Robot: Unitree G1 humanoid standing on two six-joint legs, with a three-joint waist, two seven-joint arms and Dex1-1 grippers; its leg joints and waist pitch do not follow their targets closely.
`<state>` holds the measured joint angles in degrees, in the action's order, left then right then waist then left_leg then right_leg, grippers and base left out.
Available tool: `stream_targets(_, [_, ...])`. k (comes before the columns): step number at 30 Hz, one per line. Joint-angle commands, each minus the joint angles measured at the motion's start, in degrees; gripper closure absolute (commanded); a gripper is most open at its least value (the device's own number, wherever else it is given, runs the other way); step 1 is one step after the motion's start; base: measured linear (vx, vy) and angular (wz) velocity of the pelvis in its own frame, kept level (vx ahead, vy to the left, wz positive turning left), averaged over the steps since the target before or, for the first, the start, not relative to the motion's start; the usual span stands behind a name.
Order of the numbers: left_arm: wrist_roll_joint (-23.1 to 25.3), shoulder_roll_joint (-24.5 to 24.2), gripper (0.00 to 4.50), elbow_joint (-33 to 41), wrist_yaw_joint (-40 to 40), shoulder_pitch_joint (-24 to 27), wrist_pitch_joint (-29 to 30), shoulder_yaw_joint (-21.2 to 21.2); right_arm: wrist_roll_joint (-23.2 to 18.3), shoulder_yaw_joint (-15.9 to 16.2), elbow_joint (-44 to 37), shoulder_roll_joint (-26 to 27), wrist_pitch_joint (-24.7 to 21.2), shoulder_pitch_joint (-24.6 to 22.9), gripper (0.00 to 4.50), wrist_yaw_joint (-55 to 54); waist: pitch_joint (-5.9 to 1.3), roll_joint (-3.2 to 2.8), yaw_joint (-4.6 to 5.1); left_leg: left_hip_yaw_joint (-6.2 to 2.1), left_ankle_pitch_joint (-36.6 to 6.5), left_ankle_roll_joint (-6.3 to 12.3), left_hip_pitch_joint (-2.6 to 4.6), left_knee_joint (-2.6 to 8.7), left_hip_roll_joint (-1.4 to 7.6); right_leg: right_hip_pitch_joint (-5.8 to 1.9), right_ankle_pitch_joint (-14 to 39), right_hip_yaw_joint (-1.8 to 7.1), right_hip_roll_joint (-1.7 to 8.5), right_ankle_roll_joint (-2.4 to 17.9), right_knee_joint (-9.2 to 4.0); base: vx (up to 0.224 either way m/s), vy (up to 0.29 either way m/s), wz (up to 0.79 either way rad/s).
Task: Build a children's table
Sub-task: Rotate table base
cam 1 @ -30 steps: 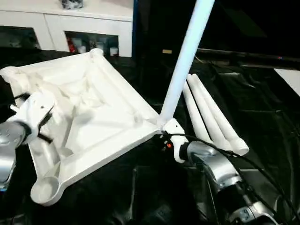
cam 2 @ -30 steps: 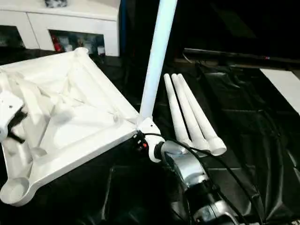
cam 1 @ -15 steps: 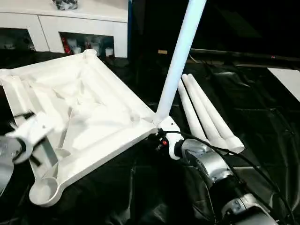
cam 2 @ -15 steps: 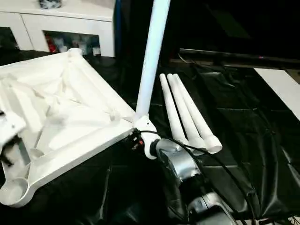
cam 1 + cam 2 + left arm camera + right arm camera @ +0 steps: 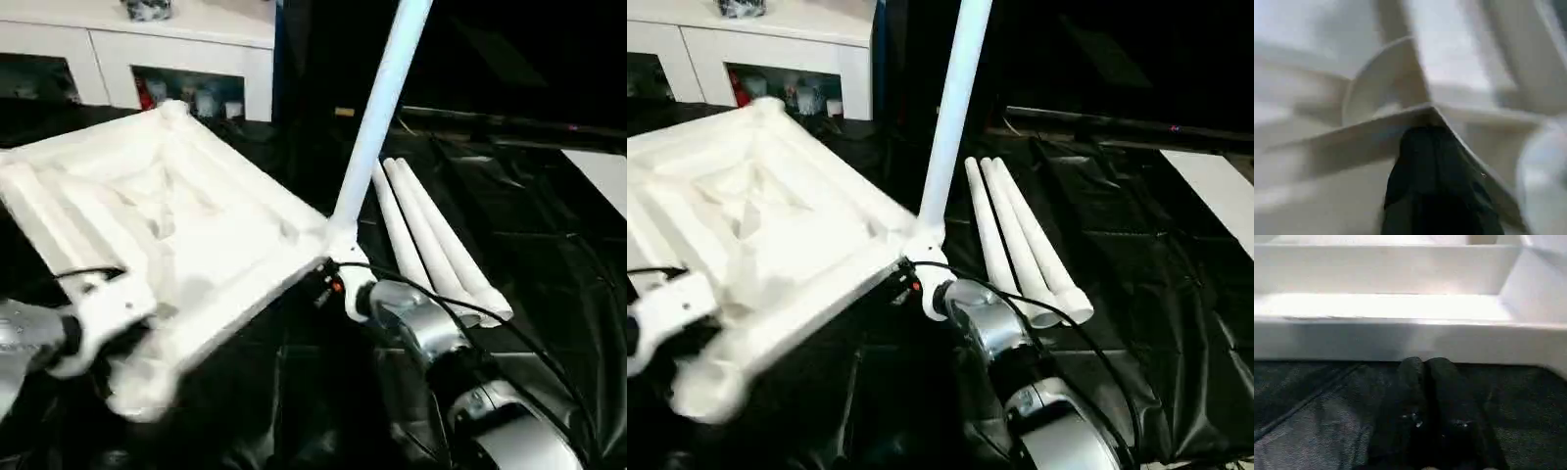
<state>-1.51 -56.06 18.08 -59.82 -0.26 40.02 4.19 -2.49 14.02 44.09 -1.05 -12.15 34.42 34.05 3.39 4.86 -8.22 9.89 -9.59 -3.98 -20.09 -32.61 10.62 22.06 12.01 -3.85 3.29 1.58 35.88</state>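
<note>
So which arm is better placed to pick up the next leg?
Probably the right: its gripper sits beside the three loose legs, while the left gripper is at the tabletop's left side.

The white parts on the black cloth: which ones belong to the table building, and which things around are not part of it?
Part of the job:
- table top, underside up
- one leg standing in its corner
- three loose legs lying side by side

Just lying about:
- white cabinet behind
- black cloth

smooth white plastic tabletop (image 5: pixel 147 215), glossy black drape (image 5: pixel 549 245)
</note>
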Motion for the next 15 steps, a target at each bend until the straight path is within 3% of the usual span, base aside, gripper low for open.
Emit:
stream_targets(1, [-3.7, 0.6, 4.5, 4.5, -3.3, 0.3, -0.6, 2.9, 0.5, -0.4, 2.0, 0.5, 1.9, 2.0, 4.47, 0.4, -2.85, -1.9, 0.21, -1.41, -19.6, -3.76, 0.86, 4.65, 2.99, -1.15, 14.9, 3.62, 5.52, 9.6, -4.37, 0.0, 0.0, 0.0])
stream_targets(4, [-5.5, 2.7, 4.5, 6.9, -3.8, -0.5, -0.1, 5.4, 0.8, -0.3, 3.4, 1.0, 2.8, 2.7, 4.47, 0.8, -2.9, -1.55, 0.44, -1.27, -17.8, -3.65, 0.55, 4.61, 2.9, -1.52, 13.2, 3.59, 5.37, 9.4, -4.17, 0.0, 0.0, 0.0])
stream_targets(5, [-5.7, 3.4, 4.5, 7.3, -3.8, -0.7, 0.0, 5.8, 0.9, -0.3, 3.9, 1.1, 3.0, 2.9, 4.47, 0.9, -2.98, -1.76, 0.49, -1.22, -17.7, -3.92, 0.74, 4.55, 2.93, -1.36, 12.8, 3.57, 5.34, 9.5, -4.13, 0.0, 0.0, 0.0])
stream_targets(6, [-5.5, 4.2, 4.5, 7.3, -3.5, -1.1, 0.0, 6.6, 0.9, -0.2, 4.2, 1.2, 3.3, 3.1, 4.47, 1.0, -3.05, -1.5, 0.56, -1.12, -17.0, -3.89, 0.68, 4.46, 2.91, -1.49, 12.0, 3.59, 5.32, 9.5, -4.1, 0.0, 0.0, 0.0])
stream_targets(10, [-3.7, 7.5, 4.5, 5.8, -1.4, -3.3, -0.5, 8.8, 1.2, 0.1, 5.0, 1.6, 3.7, 3.4, 4.47, 1.4, -3.01, -1.47, 0.8, -1.12, -17.6, -3.86, 0.69, 4.47, 2.82, -1.52, 13.2, 3.59, 5.23, 9.1, -4.25, 0.0, 0.0, 0.0])
stream_targets(11, [-2.8, 9.1, 4.5, 4.5, 0.0, -4.6, -1.5, 9.6, 1.3, 0.1, 5.4, 1.7, 4.0, 3.7, 4.47, 1.7, -2.98, -0.89, 0.91, -1.0, -17.9, -3.78, 0.79, 4.41, 2.9, -1.45, 13.8, 3.62, 5.19, 8.8, -4.41, 0.0, 0.0, 0.0])
stream_targets(13, [-2.2, 10.1, 4.5, 3.5, 0.9, -5.4, -2.1, 10.2, 1.3, 0.2, 5.7, 1.8, 4.3, 3.8, 4.47, 1.9, -3.07, -1.17, 0.83, -1.08, -17.6, -3.83, 0.8, 4.37, 2.86, -1.44, 14.6, 3.64, 5.32, 8.5, -4.41, 0.0, 0.0, 0.0])
stream_targets(14, [-1.0, 14.5, 4.5, -0.3, 4.8, -8.7, -3.5, 11.2, 1.6, 0.0, 6.6, 2.2, 4.9, 4.3, 4.47, 2.5, -3.09, -1.04, 0.9, -1.12, -17.1, -3.79, 0.55, 4.42, 2.83, -1.65, 14.3, 3.62, 5.26, 8.4, -4.33, 0.0, 0.0, 0.0])
stream_targets(15, [-0.8, 15.1, 4.5, -0.8, 5.4, -9.2, -3.7, 11.4, 1.6, 0.0, 6.8, 2.2, 5.0, 4.4, 4.47, 2.6, -3.09, -1.15, 0.91, -1.07, -17.3, -3.89, 0.72, 4.41, 2.89, -1.47, 14.3, 3.61, 5.21, 8.3, -4.4, 0.0, 0.0, 0.0])
